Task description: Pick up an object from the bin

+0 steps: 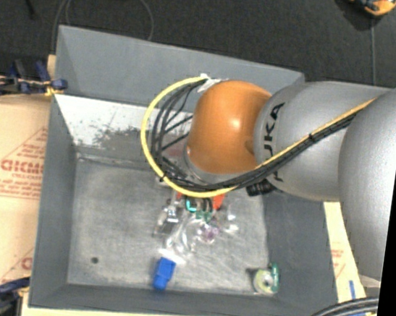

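We see the hand [192, 208] low in the middle of the bin [56, 207], mostly tucked beneath the arm's rounded orange cover [224, 124]. Just its lower metal parts, with a bit of green and red, peek out under the cover's lower edge. We cannot tell whether the hand is released or clenched, because the cover hides it from above, and we make out nothing clearly caught in it.

Just below the hand in the view lies a small heap of clear plastic pieces [191, 234], crinkly and glinting, with a hint of pink among them. The hand is over the heap's upper edge, and we cannot tell whether it touches. The heap sits near the centre of the bin's floor and is the thing nearest the hand.

Beyond the heap, toward the near wall, lies a small blue block [162, 273] with a pale end turned up toward the heap, just beside its lowest clear piece. Well apart, in the lower right corner of the bin, rests a small round green-and-white thing [266, 279]. A tiny dark speck [94, 259] lies on the floor at the lower left.

A loop of black and yellow cables [159, 130] bows out from the left of the cover. The thick grey arm [331, 147] runs off to the right across the bin's far right corner.
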You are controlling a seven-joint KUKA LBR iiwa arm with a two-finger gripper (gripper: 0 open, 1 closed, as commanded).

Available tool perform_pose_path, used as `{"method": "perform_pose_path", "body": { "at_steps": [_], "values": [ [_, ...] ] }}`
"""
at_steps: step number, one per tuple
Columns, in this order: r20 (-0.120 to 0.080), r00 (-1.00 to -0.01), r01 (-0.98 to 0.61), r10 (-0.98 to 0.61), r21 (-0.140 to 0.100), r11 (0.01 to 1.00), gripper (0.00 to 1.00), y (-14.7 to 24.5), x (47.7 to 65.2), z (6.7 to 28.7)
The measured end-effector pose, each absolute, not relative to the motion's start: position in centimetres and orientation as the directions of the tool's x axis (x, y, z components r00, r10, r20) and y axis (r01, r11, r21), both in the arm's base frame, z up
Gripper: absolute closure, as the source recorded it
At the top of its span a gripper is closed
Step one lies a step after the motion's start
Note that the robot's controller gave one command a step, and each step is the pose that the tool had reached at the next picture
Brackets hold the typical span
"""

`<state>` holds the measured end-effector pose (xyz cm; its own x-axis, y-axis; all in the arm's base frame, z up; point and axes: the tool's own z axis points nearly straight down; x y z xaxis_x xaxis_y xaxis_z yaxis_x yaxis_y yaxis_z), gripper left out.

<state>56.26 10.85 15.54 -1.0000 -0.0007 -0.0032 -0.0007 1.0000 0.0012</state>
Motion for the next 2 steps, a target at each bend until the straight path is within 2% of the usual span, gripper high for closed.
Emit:
{"method": "perform_pose_path", "body": {
  "at_steps": [1, 2],
  "values": [
    [-0.006, -0.910, -0.415, -0.415, -0.001, 0.910, 0.00, 15.0, 53.9, 8.3],
    [-0.006, -0.630, -0.777, -0.777, -0.008, 0.630, 0.00, 9.7, 63.7, 14.6]
  ]
}}
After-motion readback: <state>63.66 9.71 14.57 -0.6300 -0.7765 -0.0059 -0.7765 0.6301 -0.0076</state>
